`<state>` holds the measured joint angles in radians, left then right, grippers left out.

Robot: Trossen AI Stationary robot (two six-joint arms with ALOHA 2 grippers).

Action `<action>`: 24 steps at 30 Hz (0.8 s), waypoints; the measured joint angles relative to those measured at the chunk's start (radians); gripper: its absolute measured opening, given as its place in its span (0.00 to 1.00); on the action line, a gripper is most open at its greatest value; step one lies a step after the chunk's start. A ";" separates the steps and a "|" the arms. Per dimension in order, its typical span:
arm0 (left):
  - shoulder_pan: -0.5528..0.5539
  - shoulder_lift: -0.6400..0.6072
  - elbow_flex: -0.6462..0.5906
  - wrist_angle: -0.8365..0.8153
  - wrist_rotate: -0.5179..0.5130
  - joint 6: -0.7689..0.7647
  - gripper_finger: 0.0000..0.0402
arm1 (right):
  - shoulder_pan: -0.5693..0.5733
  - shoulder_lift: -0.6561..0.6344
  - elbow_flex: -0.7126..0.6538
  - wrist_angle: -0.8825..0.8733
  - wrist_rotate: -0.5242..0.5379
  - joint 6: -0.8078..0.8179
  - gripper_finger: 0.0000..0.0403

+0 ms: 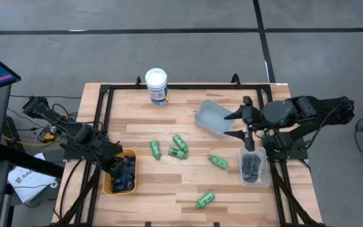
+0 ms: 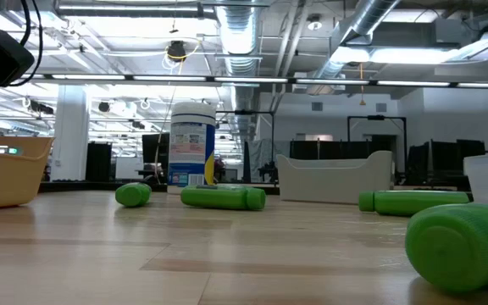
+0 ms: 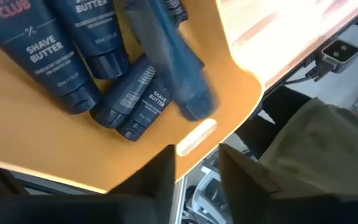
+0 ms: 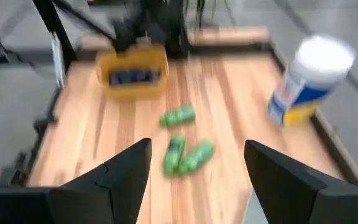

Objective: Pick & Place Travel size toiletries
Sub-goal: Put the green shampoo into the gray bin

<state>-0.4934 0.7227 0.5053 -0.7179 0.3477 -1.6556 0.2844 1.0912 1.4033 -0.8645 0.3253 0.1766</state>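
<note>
A: What is laid out on the pale wooden plank table?

B: Five small bright green ribbed plastic bottles are seen lying on their sides. One is left of centre, a close cluster of two is beside it, one is further right, and one lies alone near the front edge. A tall white cylindrical canister with a blue label stands upright near the back edge.

A: And the containers?

B: A yellow rounded plastic bin at the left is filled with flat dark navy tubes, smooth and printed "SHAVE BUTTER". A clear rectangular plastic tub at the right holds long dark grey items. An empty translucent grey tray is tilted behind it.

A: How are the grippers placed?

B: The left gripper is positioned over the yellow bin, just above the navy tubes; its dark fingers are parted by a narrow gap with nothing seen between them. The right gripper is held above the table between the grey tray and the clear tub, its two wedge-shaped fingers spread wide and empty.
</note>
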 joint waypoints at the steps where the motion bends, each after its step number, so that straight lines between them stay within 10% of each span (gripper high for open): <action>1: 0.000 0.000 0.000 0.000 0.000 0.009 0.32 | 0.001 0.011 0.000 -0.033 0.000 0.020 0.62; 12: 0.000 -0.003 0.000 0.184 0.003 0.021 0.62 | 0.000 0.303 0.000 -0.326 -0.004 0.232 0.62; 24: 0.001 -0.003 0.000 0.633 -0.225 0.098 0.65 | 0.010 0.659 -0.001 -0.326 -0.124 0.245 0.62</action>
<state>-0.4927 0.7197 0.5056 -0.0846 0.1224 -1.5577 0.2946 1.7503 1.4025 -1.1903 0.2016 0.4216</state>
